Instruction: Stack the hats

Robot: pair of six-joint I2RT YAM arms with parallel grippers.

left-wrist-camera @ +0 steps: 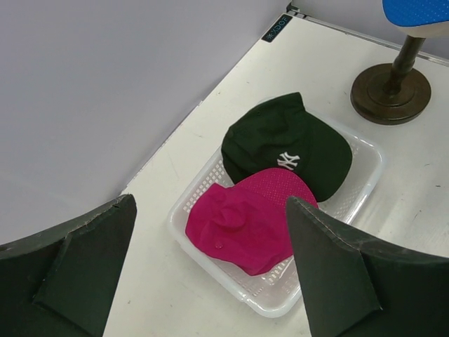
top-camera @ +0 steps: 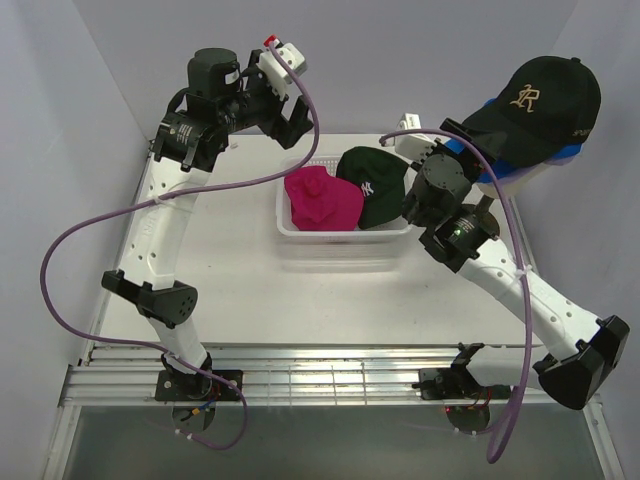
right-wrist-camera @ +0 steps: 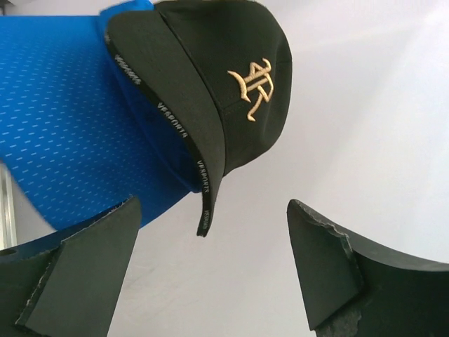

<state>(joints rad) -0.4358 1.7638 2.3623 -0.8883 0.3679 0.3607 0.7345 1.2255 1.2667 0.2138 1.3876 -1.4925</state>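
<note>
Top external: blue cap [top-camera: 568, 153] mostly hidden

I read the right tool [right-wrist-camera: 212, 210] with jaws spread wide. Ahead of it, the black cap [right-wrist-camera: 231, 84], gold emblem showing, sits over the bright blue cap [right-wrist-camera: 63, 126], brim pointing down.

The left gripper [left-wrist-camera: 210, 203] is held angled downward with its jaws spread wide. The right gripper [right-wrist-camera: 212, 203] is likewise held with jaws spread wide apart.
</note>
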